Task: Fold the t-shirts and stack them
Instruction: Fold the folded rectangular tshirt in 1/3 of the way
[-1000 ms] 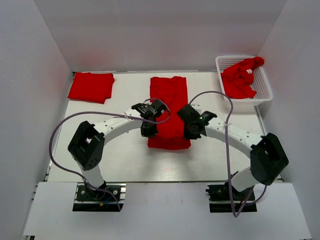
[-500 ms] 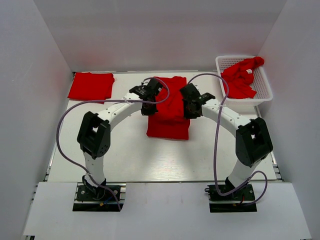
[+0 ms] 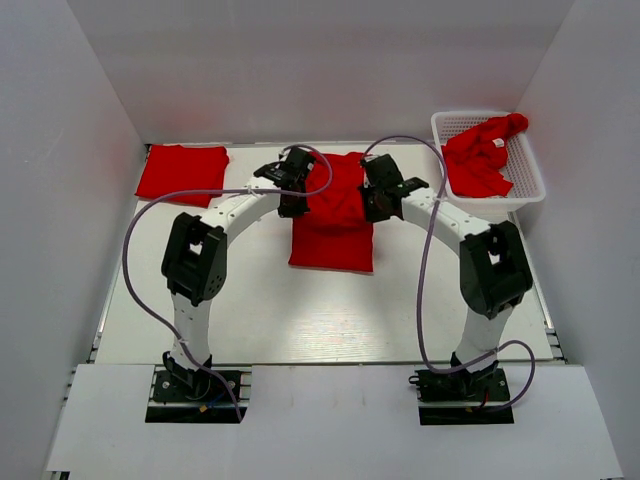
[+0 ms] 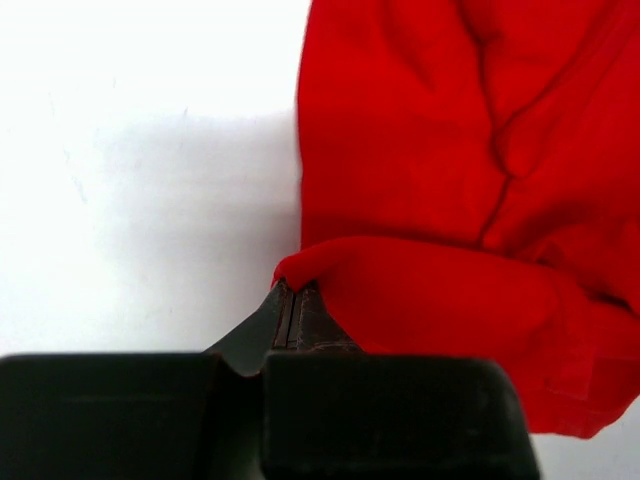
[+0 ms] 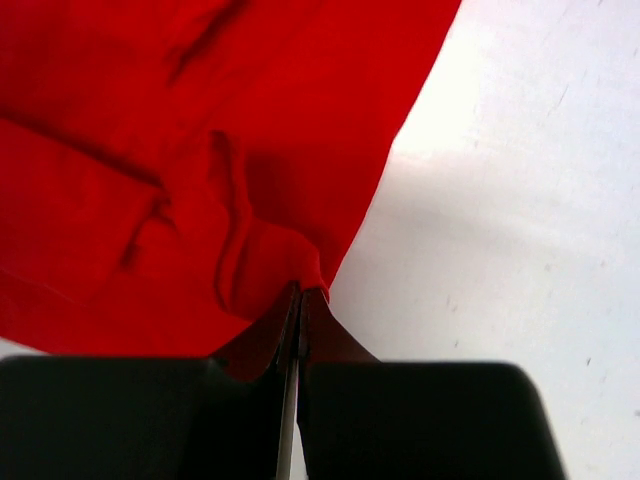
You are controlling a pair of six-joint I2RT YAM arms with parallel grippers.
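Left claw pinching red t-shirt edge.

The white table carries three things, all on its far half. A folded t-shirt, bright red, lies flat at the far left corner. A second t-shirt lies midway between the side edges near the far edge, its far part rumpled and doubled over, and a white lattice basket stands at the far right corner.
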